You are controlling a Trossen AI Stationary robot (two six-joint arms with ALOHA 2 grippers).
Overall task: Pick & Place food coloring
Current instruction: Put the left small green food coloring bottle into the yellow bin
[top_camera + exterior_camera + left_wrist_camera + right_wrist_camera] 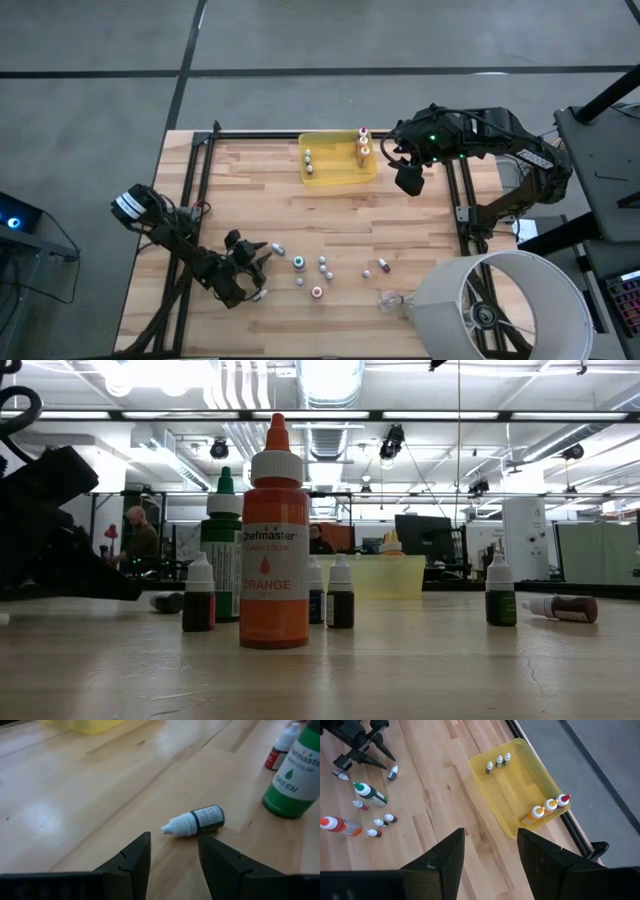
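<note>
Several tiny food coloring bottles stand or lie loose on the wooden table near its front middle, among them a tall orange bottle (274,540) and a green bottle (295,775). One small white-capped bottle (195,821) lies on its side just beyond the tips of my left gripper (174,852), which is open, low over the table and touches nothing. The yellow tray (340,178) at the far middle holds three small bottles (498,761) and three larger ones (549,806), all upright. My right gripper (408,180) hangs open, high beside the tray.
A clear crumpled plastic scrap (390,300) lies near the front right. A large white cylinder (500,305) covers the front right corner. Black frame rails (200,175) run along the table's left, far and right sides. Bare wood lies between the tray and the loose bottles.
</note>
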